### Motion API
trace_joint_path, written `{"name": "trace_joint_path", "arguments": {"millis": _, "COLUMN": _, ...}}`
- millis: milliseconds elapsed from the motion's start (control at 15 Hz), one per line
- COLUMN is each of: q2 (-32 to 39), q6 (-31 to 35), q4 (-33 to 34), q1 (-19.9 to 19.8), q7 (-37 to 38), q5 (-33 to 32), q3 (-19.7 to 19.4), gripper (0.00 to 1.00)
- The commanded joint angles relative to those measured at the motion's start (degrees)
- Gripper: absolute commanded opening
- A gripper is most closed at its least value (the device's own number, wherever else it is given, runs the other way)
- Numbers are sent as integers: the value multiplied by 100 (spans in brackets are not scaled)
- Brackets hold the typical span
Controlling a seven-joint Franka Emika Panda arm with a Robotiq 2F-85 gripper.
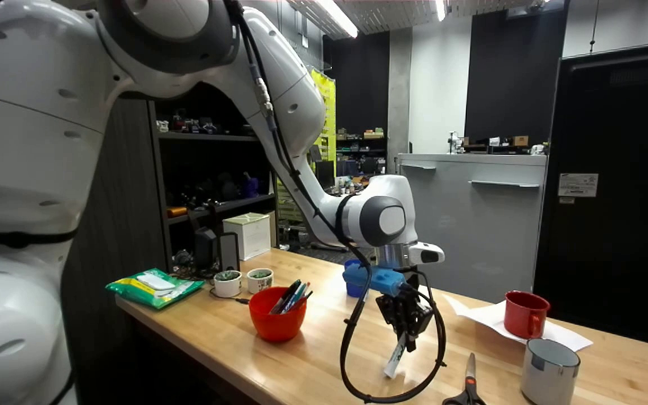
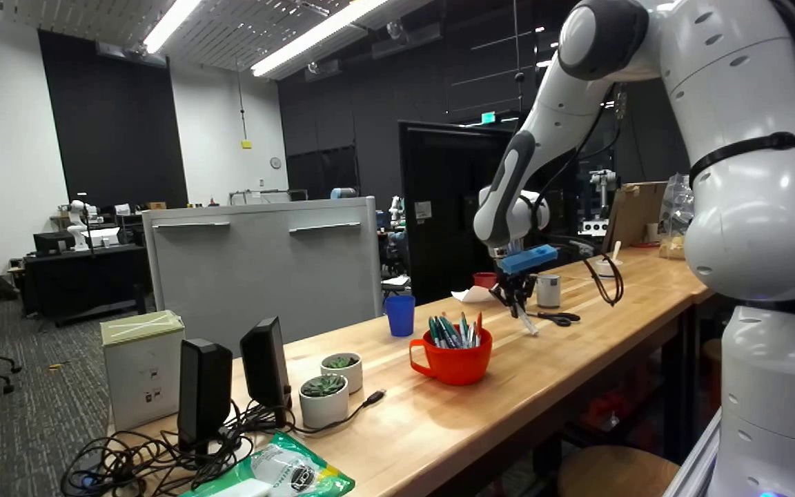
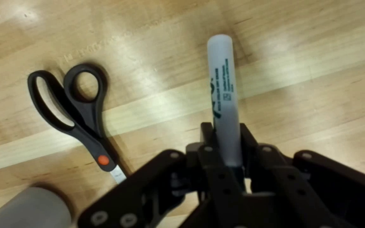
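Note:
A white marker (image 3: 223, 85) with dark green print is pinched between the black fingers of my gripper (image 3: 224, 134). Its dark end lies back between the fingers, and its white end sticks out past the fingertips. In both exterior views the gripper (image 1: 408, 339) points down, with the marker (image 1: 396, 358) slanting from it close above the wooden tabletop. Whether the marker's lower end touches the wood, I cannot tell. Black-handled scissors (image 3: 87, 107) lie beside the gripper, and a grey cylindrical container (image 3: 30, 210) shows at the lower left of the wrist view.
An orange-red mug (image 2: 451, 362) full of pens stands on the table (image 2: 397, 428). Around it are a blue cup (image 2: 400, 315), two small potted plants (image 2: 324, 400), black speakers (image 2: 266, 362) and a green packet (image 1: 155, 288). A red mug (image 1: 525, 315) sits on white paper (image 1: 568, 336).

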Motion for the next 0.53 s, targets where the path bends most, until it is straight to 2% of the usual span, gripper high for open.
{"name": "trace_joint_path", "arguments": {"millis": 0, "q2": 358, "q6": -339, "q4": 362, "q1": 152, "q7": -156, "q5": 72, "q3": -138, "gripper": 5}}
{"name": "trace_joint_path", "arguments": {"millis": 133, "q2": 413, "q6": -426, "q4": 448, "q1": 162, "q7": -170, "q5": 75, "q3": -137, "gripper": 5}}
{"name": "trace_joint_path", "arguments": {"millis": 200, "q2": 427, "q6": -433, "q4": 475, "q1": 171, "q7": -167, "q5": 58, "q3": -141, "gripper": 12}}
{"name": "trace_joint_path", "arguments": {"millis": 267, "q2": 425, "q6": -430, "q4": 485, "q1": 177, "q7": -167, "q5": 45, "q3": -143, "gripper": 45}}
{"name": "trace_joint_path", "arguments": {"millis": 400, "q2": 430, "q6": -409, "q4": 490, "q1": 188, "q7": -164, "q5": 39, "q3": -149, "gripper": 49}}
{"name": "trace_joint_path", "arguments": {"millis": 467, "q2": 443, "q6": -381, "q4": 479, "q1": 191, "q7": -162, "q5": 33, "q3": -154, "gripper": 55}}
